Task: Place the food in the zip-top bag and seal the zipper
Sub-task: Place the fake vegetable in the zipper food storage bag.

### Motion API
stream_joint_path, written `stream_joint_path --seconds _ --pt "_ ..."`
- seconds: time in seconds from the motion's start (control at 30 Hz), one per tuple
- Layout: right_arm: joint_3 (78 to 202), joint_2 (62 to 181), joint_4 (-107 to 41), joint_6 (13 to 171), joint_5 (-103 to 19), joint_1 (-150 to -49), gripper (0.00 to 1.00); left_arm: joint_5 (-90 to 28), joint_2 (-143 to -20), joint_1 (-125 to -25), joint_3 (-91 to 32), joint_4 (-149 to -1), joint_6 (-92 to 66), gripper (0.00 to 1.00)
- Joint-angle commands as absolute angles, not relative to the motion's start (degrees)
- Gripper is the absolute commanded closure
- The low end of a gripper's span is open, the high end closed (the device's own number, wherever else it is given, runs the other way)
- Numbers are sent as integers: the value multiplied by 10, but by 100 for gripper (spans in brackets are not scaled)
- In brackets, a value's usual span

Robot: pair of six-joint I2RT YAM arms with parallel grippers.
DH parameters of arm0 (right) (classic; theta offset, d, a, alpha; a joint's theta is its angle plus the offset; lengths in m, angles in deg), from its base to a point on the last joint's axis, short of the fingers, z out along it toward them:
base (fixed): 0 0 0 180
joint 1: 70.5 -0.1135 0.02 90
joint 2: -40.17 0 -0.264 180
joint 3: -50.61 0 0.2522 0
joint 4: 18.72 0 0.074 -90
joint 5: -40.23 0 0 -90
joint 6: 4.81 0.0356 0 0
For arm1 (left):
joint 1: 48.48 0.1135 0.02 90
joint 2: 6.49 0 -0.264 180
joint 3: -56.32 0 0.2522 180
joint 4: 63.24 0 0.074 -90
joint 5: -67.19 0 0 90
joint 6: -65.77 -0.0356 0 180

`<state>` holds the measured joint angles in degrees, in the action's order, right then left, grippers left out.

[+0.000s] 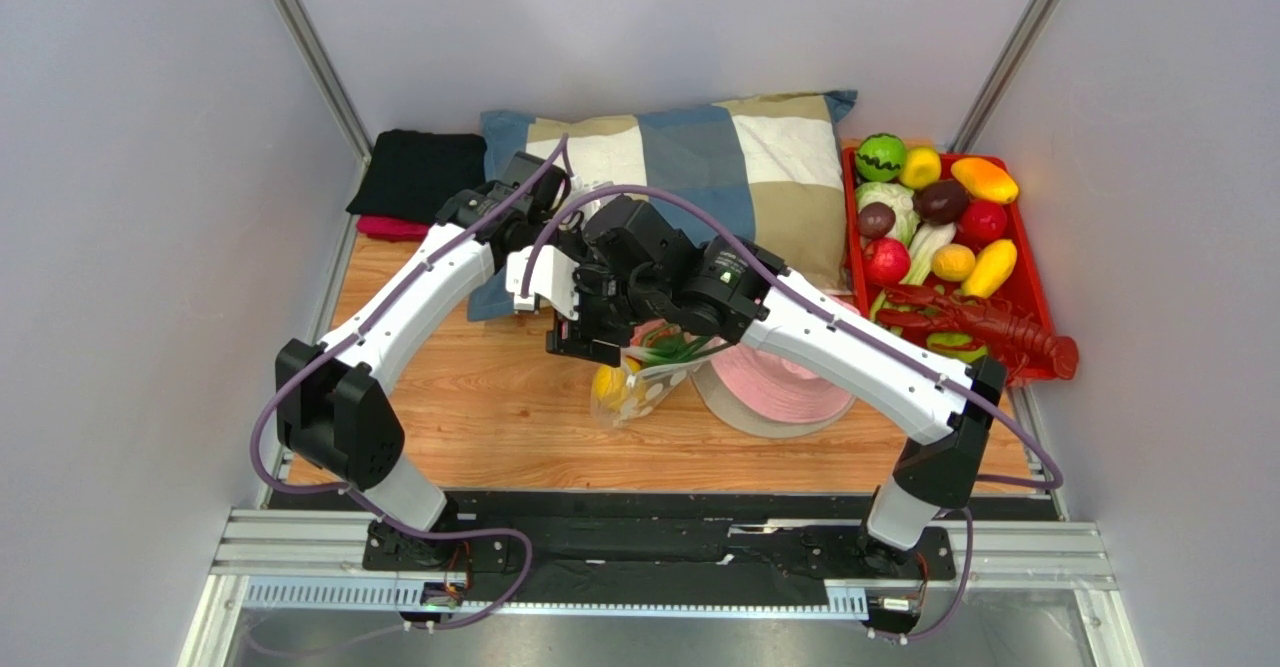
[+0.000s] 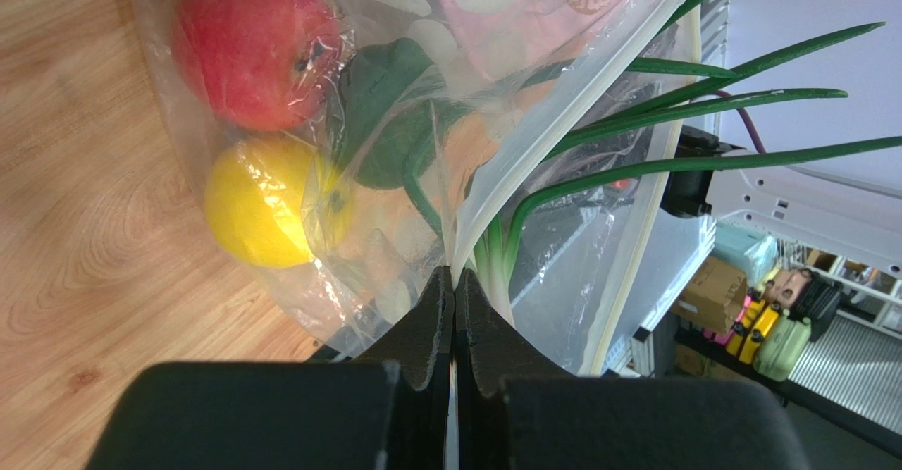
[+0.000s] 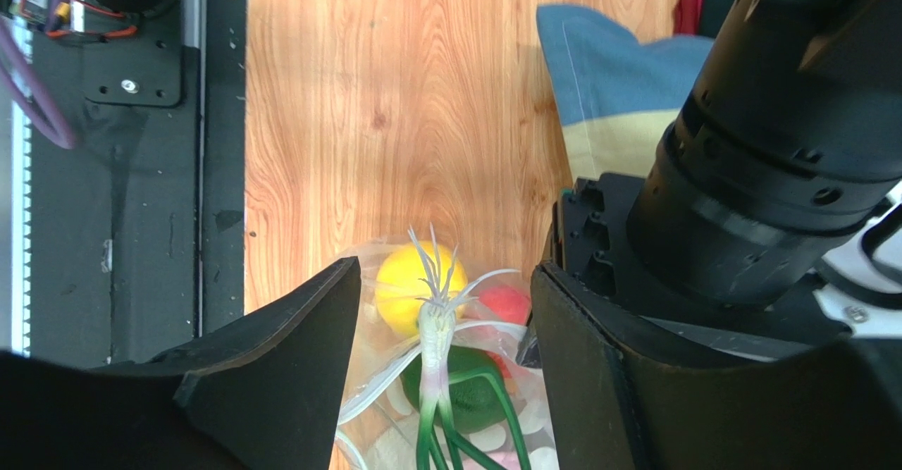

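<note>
The zip-top bag [image 1: 643, 391] hangs near the table's middle, just left of a pink hat. My left gripper [image 2: 455, 274] is shut on the bag's rim by the pale zipper [image 2: 561, 127]. Inside the bag lie a red fruit [image 2: 254, 47], a yellow fruit [image 2: 259, 201] and a dark green piece [image 2: 381, 95]. The spring onion [image 3: 436, 333] stands in the bag's mouth, and its green leaves [image 2: 741, 100] stick out between the two parted zipper strips. My right gripper [image 3: 447, 269] is open above the bag, one finger on each side of the onion, touching nothing.
A red tray [image 1: 1037, 300] at the right holds several more toy fruits and vegetables and a red lobster [image 1: 992, 330]. The pink hat [image 1: 781, 385] lies beside the bag. A checked pillow [image 1: 736, 165] and a black cloth [image 1: 413, 172] lie at the back.
</note>
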<state>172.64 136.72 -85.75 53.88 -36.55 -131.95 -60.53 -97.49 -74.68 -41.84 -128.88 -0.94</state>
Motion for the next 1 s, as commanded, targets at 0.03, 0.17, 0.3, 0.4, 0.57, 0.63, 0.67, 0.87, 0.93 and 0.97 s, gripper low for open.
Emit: stream_joint_path --seconds 0.03,0.17,0.3,0.4,0.57,0.63,0.67,0.87,0.93,0.97 --pt "1697 1360 -812 576 -416 -1320 37 -624 -977 -741 -436 -1273 3 100" --pt "1689 1365 -816 588 -419 -1321 44 -626 -978 -740 -435 -1272 5 100" --pt "1681 1361 -820 608 -412 -1321 60 -627 -977 -736 -435 -1271 5 100" --pt "1678 1357 -821 632 -405 -1317 77 -630 -978 -733 -434 -1271 6 100" --pt "1675 1347 -808 728 -322 -1268 100 -653 -973 -723 -426 -1261 16 100" --pt "1659 1338 -786 759 -241 -1243 100 -664 -965 -719 -414 -1247 20 100" --pt "1646 1322 -746 776 -216 -1219 100 -668 -962 -719 -410 -1242 21 100" --pt "1545 1264 -569 844 -35 -1175 100 -682 -956 -719 -401 -1227 22 100" --pt "1528 1254 -548 833 7 -1175 100 -694 -960 -719 -401 -1229 22 100" --pt "1524 1253 -538 830 20 -1174 100 -699 -962 -719 -401 -1229 25 100"
